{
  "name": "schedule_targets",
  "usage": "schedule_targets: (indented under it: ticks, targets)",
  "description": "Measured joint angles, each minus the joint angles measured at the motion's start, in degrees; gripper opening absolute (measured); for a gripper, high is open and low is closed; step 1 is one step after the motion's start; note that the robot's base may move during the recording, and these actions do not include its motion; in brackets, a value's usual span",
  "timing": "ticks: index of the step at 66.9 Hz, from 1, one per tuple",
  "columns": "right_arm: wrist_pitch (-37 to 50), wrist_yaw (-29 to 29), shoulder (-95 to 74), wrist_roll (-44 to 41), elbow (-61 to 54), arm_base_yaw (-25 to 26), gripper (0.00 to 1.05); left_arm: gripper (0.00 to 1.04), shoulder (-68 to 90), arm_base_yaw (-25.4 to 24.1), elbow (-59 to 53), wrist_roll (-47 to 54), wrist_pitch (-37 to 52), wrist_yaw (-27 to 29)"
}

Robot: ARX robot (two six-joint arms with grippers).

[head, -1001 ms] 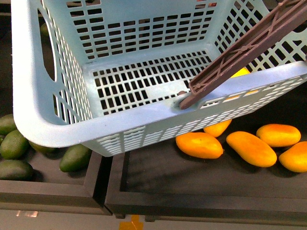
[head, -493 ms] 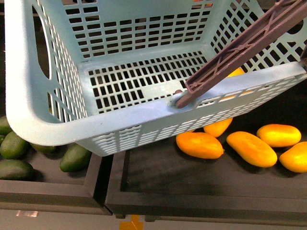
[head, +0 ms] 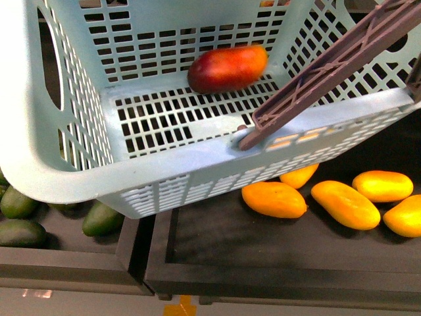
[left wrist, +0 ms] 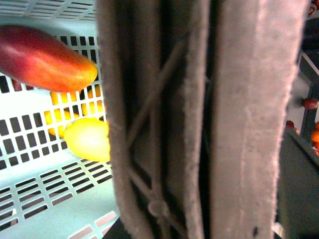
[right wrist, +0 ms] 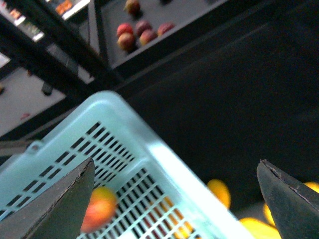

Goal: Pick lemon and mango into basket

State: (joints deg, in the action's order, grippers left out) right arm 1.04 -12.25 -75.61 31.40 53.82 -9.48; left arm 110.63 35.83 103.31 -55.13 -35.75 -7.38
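Observation:
The light blue basket point(head: 164, 168) hangs tilted over the fruit trays, filling most of the front view. Its brown handle point(head: 329, 69) crosses the upper right. That handle point(left wrist: 199, 119) fills the left wrist view at very close range, and my left gripper is shut on it with its fingers hidden. The red mango point(head: 227, 68) lies inside the basket at the far wall of the floor. The yellow lemon point(left wrist: 88, 140) sits in the basket below the mango point(left wrist: 42, 59). My right gripper point(right wrist: 177, 199) is open above the basket's rim point(right wrist: 164, 164), holding nothing.
Several orange-yellow oblong fruits point(head: 273, 199) lie in the dark tray under the basket on the right. Dark green fruits point(head: 102, 217) lie in the left tray, past a black divider point(head: 141, 243). Red fruits point(right wrist: 142, 32) sit in a distant bin.
The mango has appeared inside the basket, which already held the lemon in the earlier front views. The basket has shifted slightly to the left.

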Motion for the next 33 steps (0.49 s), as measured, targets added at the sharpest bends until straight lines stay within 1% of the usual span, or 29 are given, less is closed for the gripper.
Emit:
schedule_targets:
  ticks: [3, 6, 8, 9, 11, 13, 15, 16, 20, 26, 30, 33]
  targets:
    - [4.74, 2.56, 3.5, -4.68, -3.02, 2.23, 0.91, 0.15, 0.0, 0.0, 0.0, 0.22, 0.0, 0.22]
    - [14.47, 6.19, 7.54, -11.21, -8.44, 4.52, 0.83, 0.15, 0.0, 0.0, 0.0, 0.28, 0.0, 0.28]
    - [19.43, 7.08, 9.66, -16.09, -11.63, 5.31, 0.78, 0.15, 0.0, -0.04, 0.0, 0.22, 0.0, 0.15]
    - [20.85, 7.32, 10.32, -16.74, -12.66, 5.49, 0.76, 0.15, 0.0, -0.04, 0.0, 0.15, 0.0, 0.11]
    - [25.31, 8.07, 12.48, -21.18, -16.33, 5.79, 0.69, 0.15, 0.0, -0.04, 0.0, -0.02, 0.0, 0.04]
    - [27.58, 8.55, 13.79, -23.98, -18.82, 5.86, 0.64, 0.15, 0.02, -0.02, 0.0, 0.0, 0.0, -0.17]
    - [29.33, 8.92, 15.02, -25.9, -21.73, 6.03, 0.57, 0.15, 0.02, 0.09, 0.0, 0.0, 0.0, -0.26]
    - [29.62, 8.96, 15.28, -26.36, -22.43, 6.1, 0.55, 0.15, 0.02, 0.13, 0.0, 0.0, 0.0, -0.35]
    - [30.86, 11.93, 16.52, -28.48, -26.47, 7.78, 0.45, 0.15, 0.02, 0.24, 0.0, -0.04, 0.0, -0.52]
    - [32.24, 12.02, 18.84, -29.75, -31.23, 9.2, 0.29, 0.15, 0.02, 0.2, 0.0, -0.13, 0.0, -0.85]
    - [32.87, 12.07, 20.44, -29.99, -33.31, 9.29, 0.2, 0.15, 0.02, 0.07, 0.0, -0.17, 0.0, -0.72]
    - [33.46, 12.11, 22.34, -30.25, -35.47, 9.33, 0.1, 0.15, 0.02, 0.07, 0.0, -0.13, 0.0, -0.22]
